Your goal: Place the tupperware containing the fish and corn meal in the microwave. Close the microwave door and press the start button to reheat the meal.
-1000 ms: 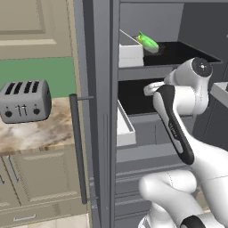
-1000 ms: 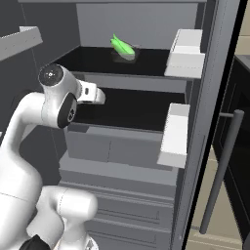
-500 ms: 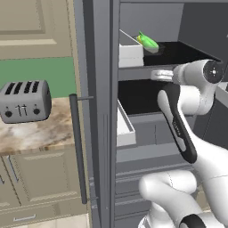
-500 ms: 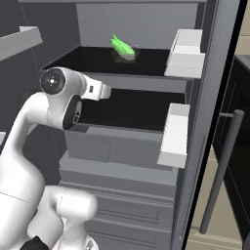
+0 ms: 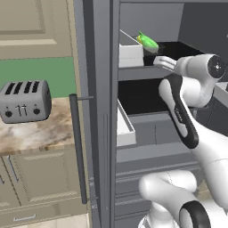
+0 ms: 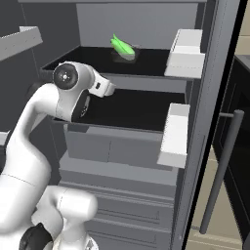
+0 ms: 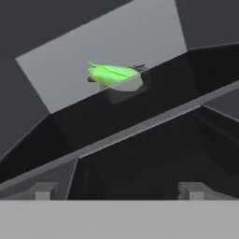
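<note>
The tupperware (image 7: 125, 86), a shallow pale container, sits towards the back of the open fridge's top dark shelf (image 6: 146, 61). In it lies the fish and corn meal (image 7: 112, 73), a bright green lump. The same tupperware (image 5: 152, 46) (image 6: 125, 53) shows from both base views. My gripper (image 7: 120, 191) is open, its fingertips (image 7: 45, 191) wide apart with nothing between them. It hangs in front of the fridge, just below the top shelf's front edge and well short of the container. My hand (image 5: 161, 62) (image 6: 105, 87) points into the fridge. The microwave and its door are out of view.
White door bins (image 5: 130, 52) (image 6: 185, 53) hang on both open fridge doors, with lower ones (image 5: 125, 124) (image 6: 173, 129) beneath. A long door handle (image 5: 78, 147) stands left. A silver toaster (image 5: 24, 100) sits on the marble counter (image 5: 35, 133). A second shelf (image 6: 132, 114) lies below.
My hand has risen from the level of the second shelf to just under the top shelf's edge and moved to the right. The tupperware has not moved.
</note>
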